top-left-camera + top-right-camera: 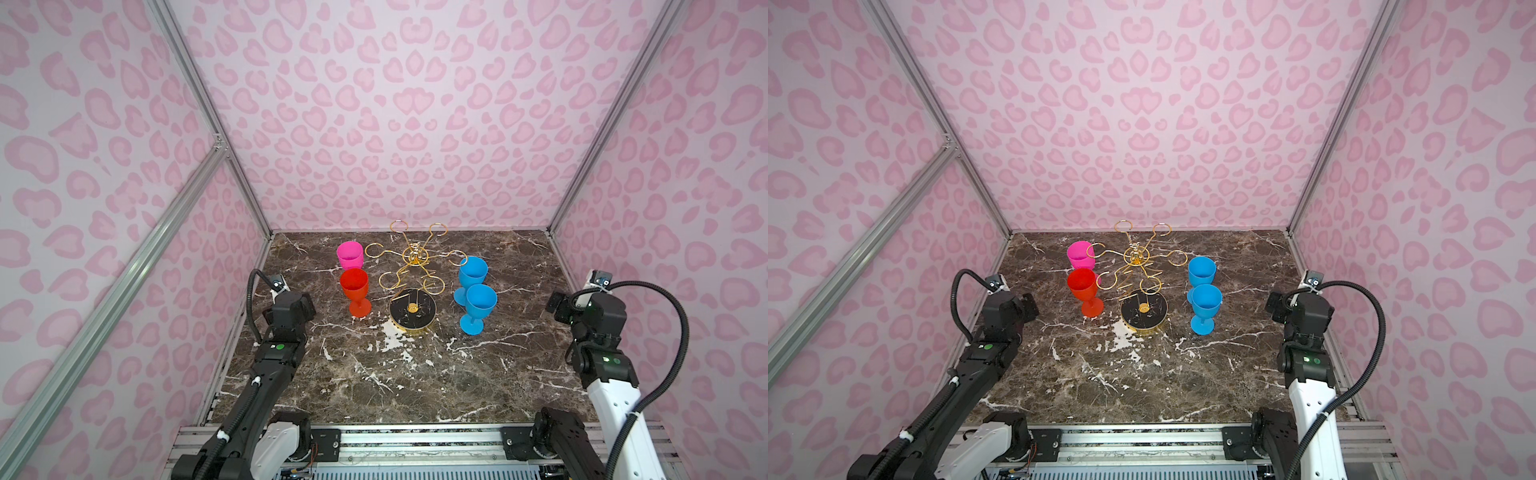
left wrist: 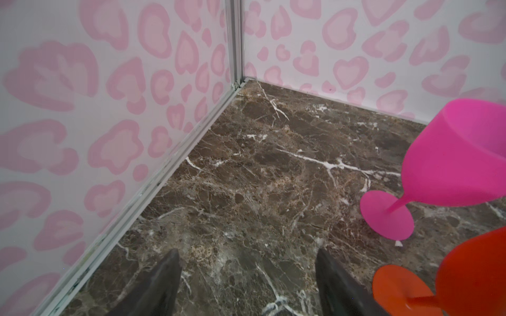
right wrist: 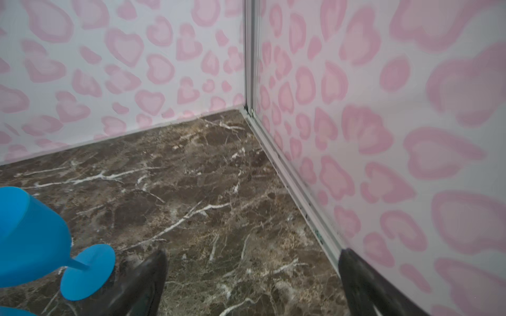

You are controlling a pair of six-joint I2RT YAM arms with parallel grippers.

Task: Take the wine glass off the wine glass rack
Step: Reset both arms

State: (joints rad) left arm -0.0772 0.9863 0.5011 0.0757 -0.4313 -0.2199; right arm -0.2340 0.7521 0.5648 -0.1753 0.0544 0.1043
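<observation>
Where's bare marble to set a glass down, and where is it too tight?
Widest free patch: the table in front of the wine glass rack, out to the near edge. Also bare: both back corners, past the pink glass and the far blue glass. Crowded: the red glass and near blue glass flank the rack closely.

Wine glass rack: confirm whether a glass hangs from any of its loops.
No: in a top view all six loops of the wine glass rack show only bare gold wire.
</observation>
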